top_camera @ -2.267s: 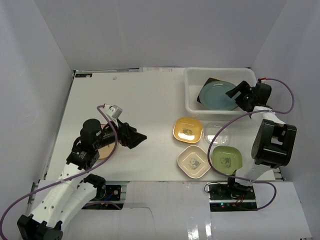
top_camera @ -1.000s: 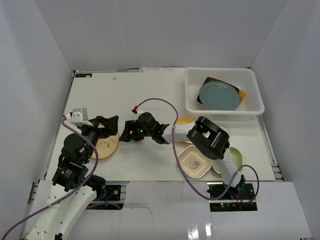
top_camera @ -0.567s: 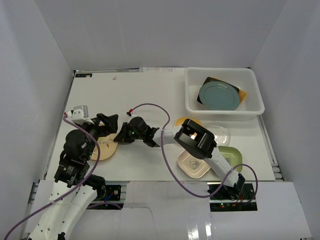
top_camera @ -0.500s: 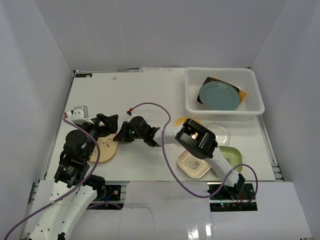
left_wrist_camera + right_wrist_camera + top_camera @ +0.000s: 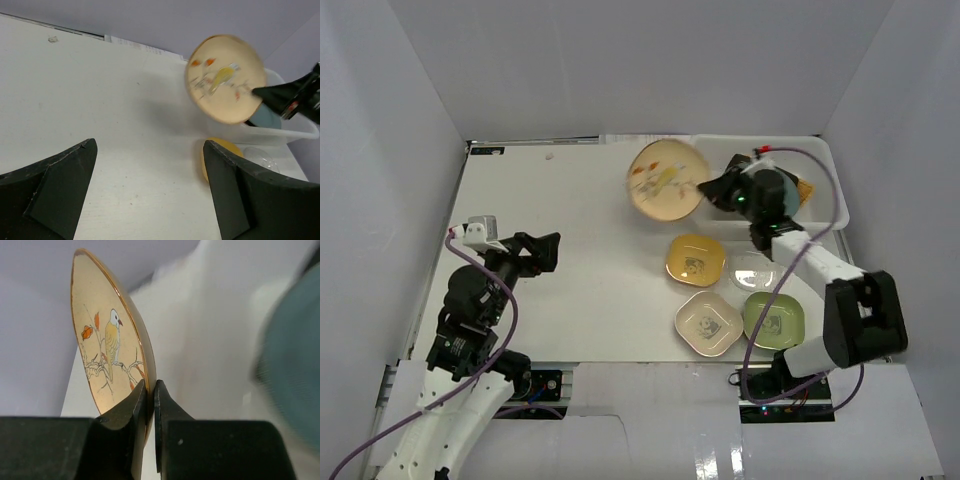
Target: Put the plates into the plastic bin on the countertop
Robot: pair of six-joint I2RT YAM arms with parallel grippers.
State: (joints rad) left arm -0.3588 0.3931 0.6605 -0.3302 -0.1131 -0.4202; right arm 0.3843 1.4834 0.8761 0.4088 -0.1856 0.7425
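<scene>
Right jaws clamped on rim of bird-painted tan plate (image 5: 667,179), lifted just beside plastic bin (image 5: 820,143), table's far right corner. Left jaws wide open, empty.

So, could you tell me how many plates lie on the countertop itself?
4: the yellow square plate, the clear glass plate to its right, the cream plate and the green plate nearer the front. Others may be hidden.

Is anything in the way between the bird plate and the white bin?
Nothing visible is. The right fingers hold the bird plate up in the air, right beside the bin at its left edge. A teal plate lies inside.
</scene>
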